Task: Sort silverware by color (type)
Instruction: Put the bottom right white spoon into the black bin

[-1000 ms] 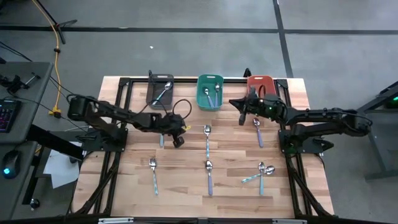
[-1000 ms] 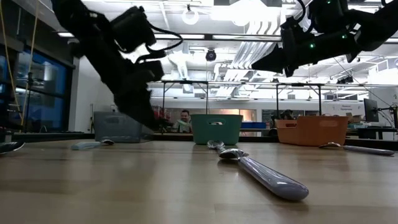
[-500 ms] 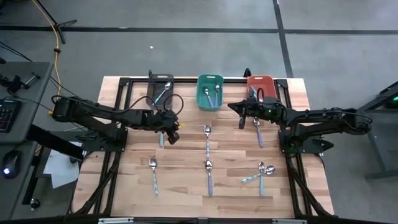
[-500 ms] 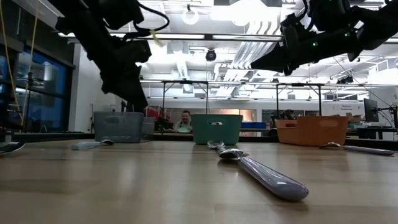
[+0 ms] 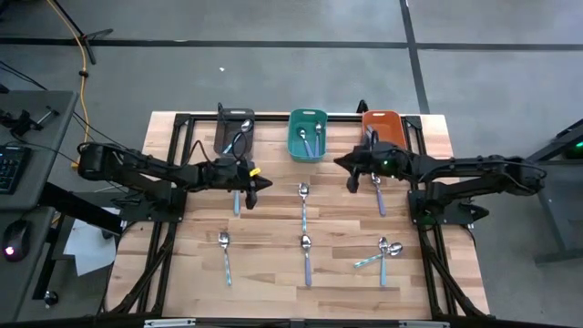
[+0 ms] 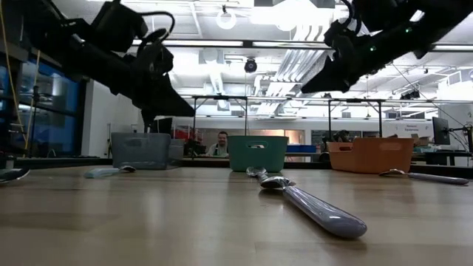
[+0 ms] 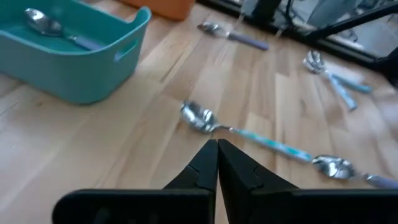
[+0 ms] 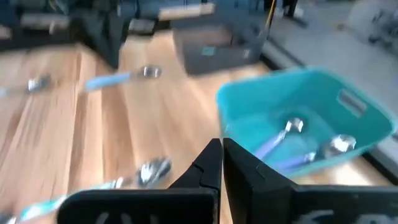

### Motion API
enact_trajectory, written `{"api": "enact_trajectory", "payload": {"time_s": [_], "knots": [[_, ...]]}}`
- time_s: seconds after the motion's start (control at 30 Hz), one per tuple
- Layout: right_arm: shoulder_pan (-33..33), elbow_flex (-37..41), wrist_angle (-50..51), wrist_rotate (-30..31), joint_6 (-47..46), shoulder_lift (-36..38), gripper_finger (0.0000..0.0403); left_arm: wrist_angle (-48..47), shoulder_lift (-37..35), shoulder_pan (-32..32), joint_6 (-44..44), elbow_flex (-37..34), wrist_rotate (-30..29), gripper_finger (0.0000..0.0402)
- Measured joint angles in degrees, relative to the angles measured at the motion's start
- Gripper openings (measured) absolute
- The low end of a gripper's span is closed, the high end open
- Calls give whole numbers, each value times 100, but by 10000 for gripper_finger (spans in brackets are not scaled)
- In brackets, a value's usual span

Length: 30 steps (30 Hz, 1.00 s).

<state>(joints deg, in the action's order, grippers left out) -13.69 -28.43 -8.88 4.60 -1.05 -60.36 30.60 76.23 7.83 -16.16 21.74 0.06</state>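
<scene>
Pale butcher-block wooden table top (image 5: 273, 264) on a black metal frame, standing on a grey concrete floor crossed by dark lines; a grey desk with a keyboard and mouse (image 5: 11, 248) off the table's left edge; yellow cable (image 5: 84, 82) hanging near it.

Along the far edge, three small rectangular plastic bins: dark grey bin (image 5: 234, 132) toward the far-left corner with one spoon inside; teal bin (image 5: 308, 135) at mid-edge holding two spoons; orange bin (image 5: 383, 127) toward the far-right corner.

Loose metal-bowled spoons with pastel handles on the bare wood: light blue spoon (image 5: 236, 201) just below the left arm; teal-handled spoon (image 5: 303, 206) at centre; lilac spoon (image 5: 377, 193) under the right arm; nearer the front edge, one blue spoon (image 5: 225, 255) left, one lilac spoon (image 5: 307, 258) centre, and two crossed spoons (image 5: 382, 253) right.

Left gripper (image 5: 262, 183) above the table, between grey bin and centre, fingers pressed together, holding nothing; right gripper (image 5: 342, 164) above the table between the teal and orange bins, fingers likewise pressed together and empty.

Low view: room behind with bright ceiling lights, exposed ducts, blue-lit window at left; a person (image 6: 219, 144) seated beyond the bins.
</scene>
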Motion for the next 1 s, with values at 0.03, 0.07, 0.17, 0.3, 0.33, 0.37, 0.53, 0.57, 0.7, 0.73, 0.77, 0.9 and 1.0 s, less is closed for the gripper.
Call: {"api": "enact_trajectory", "payload": {"time_s": [0.03, 0.07, 0.17, 0.3, 0.33, 0.37, 0.53, 0.57, 0.7, 0.73, 0.77, 0.9, 1.0], "knots": [[128, -68, 279, 64, -1, 0, 0, -44, 0, 39, 50, -3, 45, 1], [274, -152, 573, 132, -3, 0, 0, -65, 0, 59, 99, -5, 58, 1], [776, -520, 1759, 138, -252, 0, 1, -69, 0, 79, 255, -5, 78, 1], [1612, -980, 3341, 309, -1005, -89, 13, -80, 0, 73, 325, -5, 81, 1], [1842, -1066, 3629, 337, -1225, -138, 21, -83, 0, 65, 326, -5, 80, 1], [2064, -1133, 3859, 333, -1440, -192, 30, -92, 0, 61, 329, -5, 82, 1], [3254, -1332, 4777, 143, -2427, -518, 85, -102, 0, 40, 378, -5, 81, 1], [3451, -1341, 4858, 111, -2599, -588, 95, -101, 0, 40, 380, -5, 80, 1], [4187, -1341, 4863, 30, -3240, -940, 122, -101, 0, 40, 362, -5, 80, 1], [4346, -1341, 4815, 10, -3380, -1042, 125, -101, 0, 40, 335, -5, 80, 1], [4493, -1343, 4797, -23, -3530, -1154, 127, -101, 0, 40, 292, -5, 80, 1], [4960, -1343, 4725, -263, -4000, -1616, 129, -114, 0, 36, 233, -5, 82, 1], [5172, -1363, 4718, -356, -4153, -1945, 129, -114, 0, 36, 232, -5, 82, 1]]}}
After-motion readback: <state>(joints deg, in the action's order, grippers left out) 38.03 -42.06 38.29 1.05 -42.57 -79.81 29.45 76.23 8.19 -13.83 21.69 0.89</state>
